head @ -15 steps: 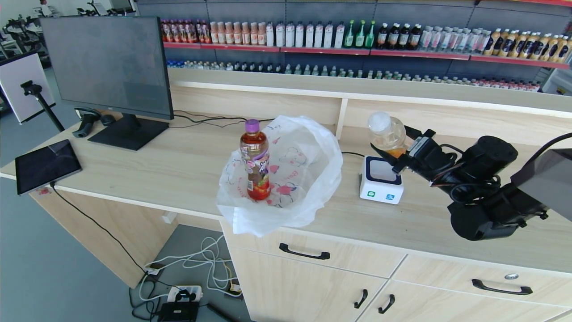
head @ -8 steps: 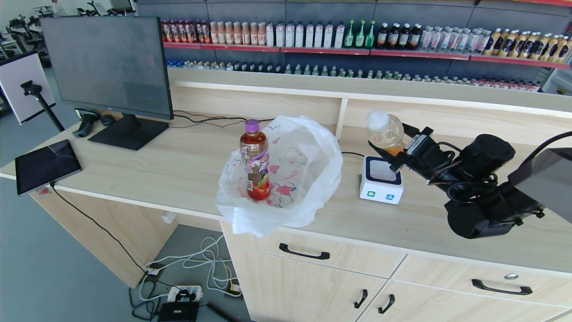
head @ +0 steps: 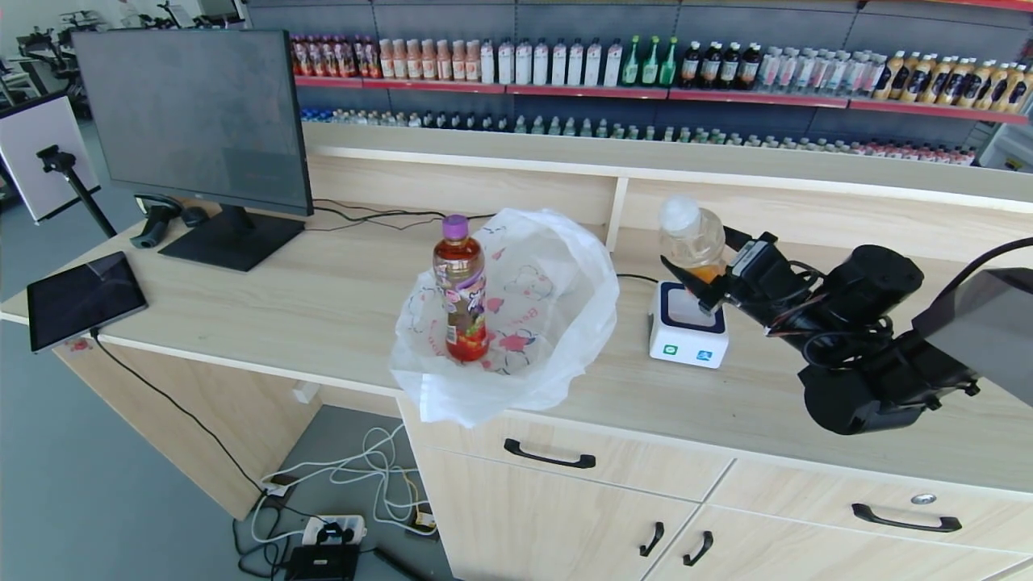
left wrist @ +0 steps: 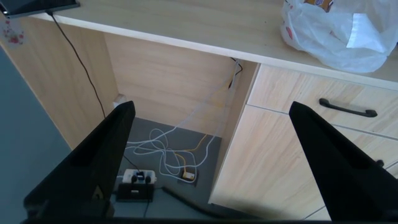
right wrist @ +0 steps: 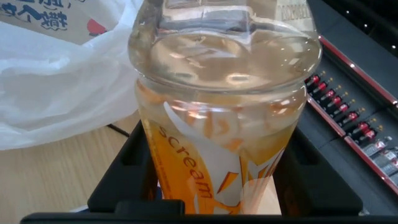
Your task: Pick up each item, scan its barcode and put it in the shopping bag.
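The right gripper (head: 704, 282) is clamping its black fingers (right wrist: 134, 165) on both sides of the lower body of a clear plastic bottle with a white cap and an orange label (head: 691, 239). This bottle is hanging in the air just above a white box-shaped scanner with a dark-framed window (head: 688, 331). Its long axis is leaning a little off upright, with the cap pointing toward 11 o'clock in the head view and the base sitting between the fingers.

The left gripper (left wrist: 211, 112) is hanging below the counter edge with its two dark fingers (left wrist: 102, 168) spread wide apart and holding nothing.

Two bottles are showing on this side of the counter. The second, a red tea bottle with a purple cap (head: 460, 290), is standing upright inside one white printed plastic shopping bag (head: 557, 323), which is lying open at 9 o'clock from the scanner.

The light wooden counter (head: 323, 298) is also carrying one dark monitor on a black stand (head: 194, 121) at 10 o'clock from the bag and one dark tablet (head: 85, 298) at 9 o'clock. Four black handles (head: 549, 457) are showing on the cabinet fronts below. At 12 o'clock, red-edged shop shelves (head: 646, 90) are holding rows of drinks, and cables with a power strip (head: 335, 528) are lying on the grey floor.
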Motion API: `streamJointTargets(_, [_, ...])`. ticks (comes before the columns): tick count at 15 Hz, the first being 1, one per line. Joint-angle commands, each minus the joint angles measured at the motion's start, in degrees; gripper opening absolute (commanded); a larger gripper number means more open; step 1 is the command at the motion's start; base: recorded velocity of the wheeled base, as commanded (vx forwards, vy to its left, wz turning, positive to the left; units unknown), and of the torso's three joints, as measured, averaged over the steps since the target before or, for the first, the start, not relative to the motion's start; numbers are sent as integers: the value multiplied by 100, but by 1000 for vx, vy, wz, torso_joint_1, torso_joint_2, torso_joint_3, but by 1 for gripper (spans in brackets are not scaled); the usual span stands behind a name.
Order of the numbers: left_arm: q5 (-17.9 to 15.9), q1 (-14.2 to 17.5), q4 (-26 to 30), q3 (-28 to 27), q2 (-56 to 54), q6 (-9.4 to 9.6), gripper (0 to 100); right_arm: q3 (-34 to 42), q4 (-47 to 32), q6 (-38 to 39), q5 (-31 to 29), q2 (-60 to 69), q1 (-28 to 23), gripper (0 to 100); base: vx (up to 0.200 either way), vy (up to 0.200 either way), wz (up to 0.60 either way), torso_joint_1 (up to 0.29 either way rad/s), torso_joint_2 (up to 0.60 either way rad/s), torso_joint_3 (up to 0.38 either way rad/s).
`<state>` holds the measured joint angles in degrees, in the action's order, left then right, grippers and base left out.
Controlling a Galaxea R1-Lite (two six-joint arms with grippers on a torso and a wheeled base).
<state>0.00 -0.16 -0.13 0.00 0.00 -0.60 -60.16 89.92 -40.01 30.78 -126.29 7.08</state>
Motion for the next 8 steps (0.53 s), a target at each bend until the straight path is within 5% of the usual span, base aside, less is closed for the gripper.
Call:
streamJointTargets(1, [0,-2,5,0,0,-2,100,13,8,99,-143,175,92,0,0,0,0,0,0,0])
streamJointTargets(8, [0,7,13,0,0,7,100,778,8,978,-1417,1125,645,0,0,0,0,0,0,0])
